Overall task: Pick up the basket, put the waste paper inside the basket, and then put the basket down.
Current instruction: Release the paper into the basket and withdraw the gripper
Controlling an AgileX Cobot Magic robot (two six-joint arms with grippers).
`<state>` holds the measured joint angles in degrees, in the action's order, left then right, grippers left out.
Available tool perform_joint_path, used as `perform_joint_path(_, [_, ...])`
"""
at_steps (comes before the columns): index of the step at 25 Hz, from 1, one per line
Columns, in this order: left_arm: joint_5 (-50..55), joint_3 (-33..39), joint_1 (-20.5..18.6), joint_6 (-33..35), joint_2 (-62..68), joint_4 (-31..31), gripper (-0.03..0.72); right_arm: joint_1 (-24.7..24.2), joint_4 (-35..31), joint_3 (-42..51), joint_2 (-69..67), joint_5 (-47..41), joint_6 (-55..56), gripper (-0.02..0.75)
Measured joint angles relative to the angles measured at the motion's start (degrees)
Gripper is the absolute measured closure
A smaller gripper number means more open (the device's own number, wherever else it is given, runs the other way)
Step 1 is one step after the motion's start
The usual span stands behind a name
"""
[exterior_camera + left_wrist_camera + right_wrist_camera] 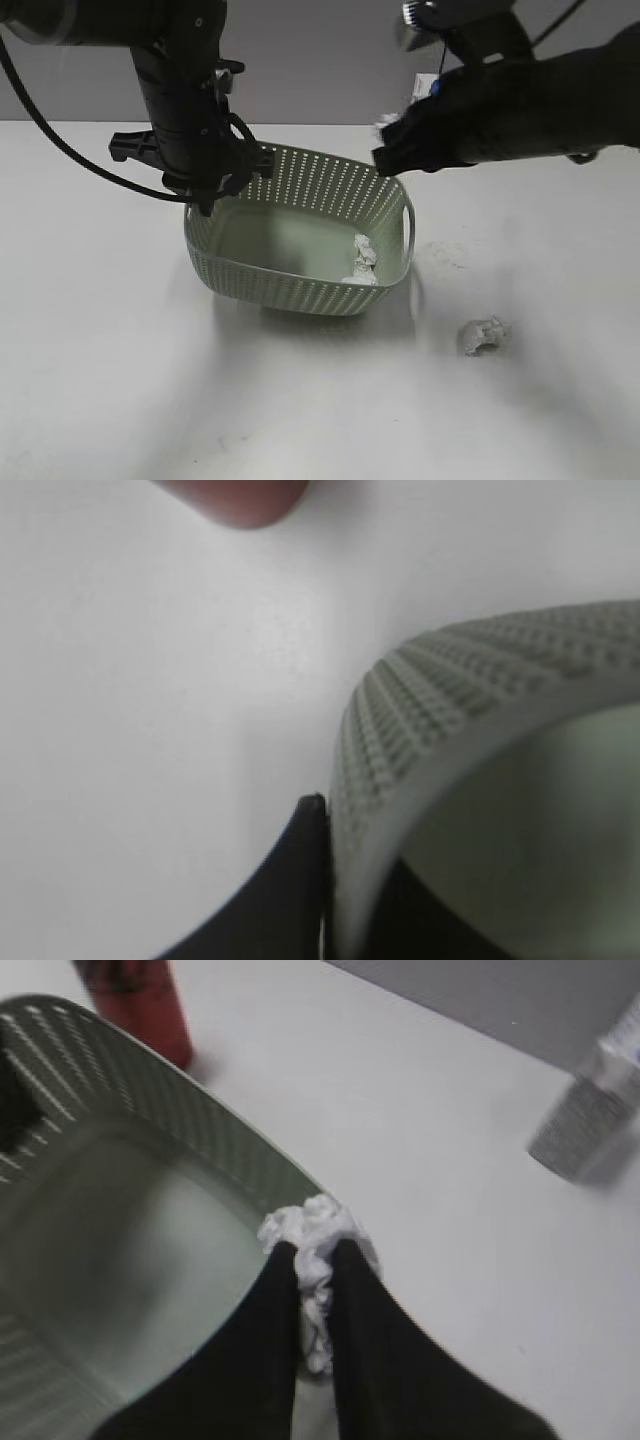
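The pale green basket [300,290] hangs tilted above the table, its left rim pinched by my left gripper [212,182]. In the left wrist view the jaws [335,880] are shut on the basket wall [420,710]. My right gripper [385,150] is over the basket's right rim, shut on a crumpled white paper wad [318,1235] beside the basket rim [200,1110]. One paper wad [363,255] lies inside the basket. Another wad [484,335] lies on the table to the right of the basket.
A white-and-blue carton [425,88] stands behind the right arm and also shows in the right wrist view [590,1110]. A red can [135,1000] stands beyond the basket; its blurred edge shows in the left wrist view [240,500]. The white table [100,380] surrounds everything.
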<state>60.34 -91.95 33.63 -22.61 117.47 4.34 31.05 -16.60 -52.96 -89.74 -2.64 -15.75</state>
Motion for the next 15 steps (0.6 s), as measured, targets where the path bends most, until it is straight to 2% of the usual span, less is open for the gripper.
perform_joint_path(3, [0.0,0.0,0.0,0.0,0.0,0.0,0.688,3.4,0.17,-2.55,-3.68,1.97,-0.42,0.689])
perform_joint_path(5, [0.0,0.0,0.0,0.0,0.0,0.0,0.688,4.38,0.22,-3.28,-6.27,1.97,-0.76,0.622])
perform_joint_path(6, [0.0,0.0,0.0,0.0,0.0,0.0,0.688,4.58,0.27,-3.54,-7.56,1.76,-1.04,0.561])
perform_joint_path(9, [0.0,0.0,0.0,0.0,0.0,-0.05,0.688,5.07,0.32,-3.68,-10.09,0.63,-1.9,0.236])
perform_joint_path(11, [0.0,0.0,0.0,0.0,0.0,-0.05,0.688,5.2,0.61,-3.68,-10.49,0.14,-2.24,0.127])
perform_joint_path(15, [-0.05,0.0,0.0,0.0,0.0,-0.05,0.688,5.24,1.9,-3.74,-10.49,-0.11,-2.5,0.104])
